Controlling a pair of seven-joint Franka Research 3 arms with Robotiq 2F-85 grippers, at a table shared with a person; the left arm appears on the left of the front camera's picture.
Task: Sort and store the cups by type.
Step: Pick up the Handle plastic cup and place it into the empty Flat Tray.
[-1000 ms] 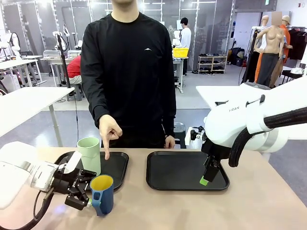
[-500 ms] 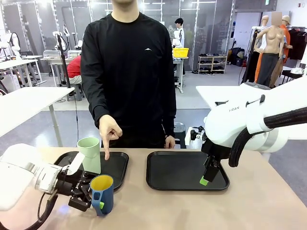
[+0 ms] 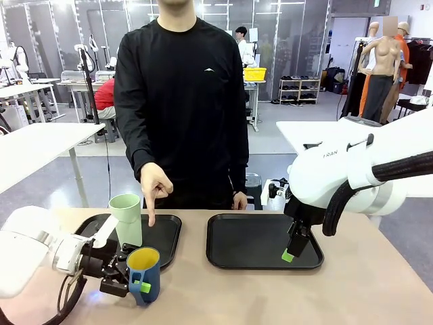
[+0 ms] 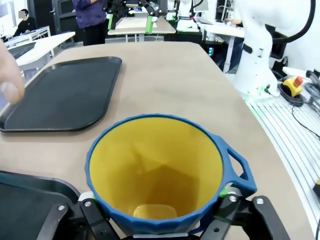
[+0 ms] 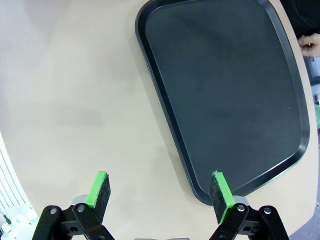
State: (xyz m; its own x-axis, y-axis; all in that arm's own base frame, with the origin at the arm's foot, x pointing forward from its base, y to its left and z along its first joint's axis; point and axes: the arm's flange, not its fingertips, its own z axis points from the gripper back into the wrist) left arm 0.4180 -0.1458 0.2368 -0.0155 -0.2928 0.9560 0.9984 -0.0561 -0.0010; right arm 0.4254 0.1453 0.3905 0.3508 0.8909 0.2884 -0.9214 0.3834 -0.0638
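The dark blue mug with its yellow inside stands on the table just in front of the left black tray. My left gripper is shut on the mug from the left, one green pad on its near side. In the left wrist view the mug sits between the fingers, its handle pointing right. The pale green tumbler stands upright on the left tray. My right gripper hangs open over the right tray's near right part; its pads hold nothing.
A person in black stands at the far side, one hand pointing a finger down at the left tray, the other at the table edge. The right tray is bare. Bare tabletop lies right of the mug.
My left gripper has slid right, bringing its fingers around the blue mug. The mug, tumbler, the person's hand and my right arm have stayed in place.
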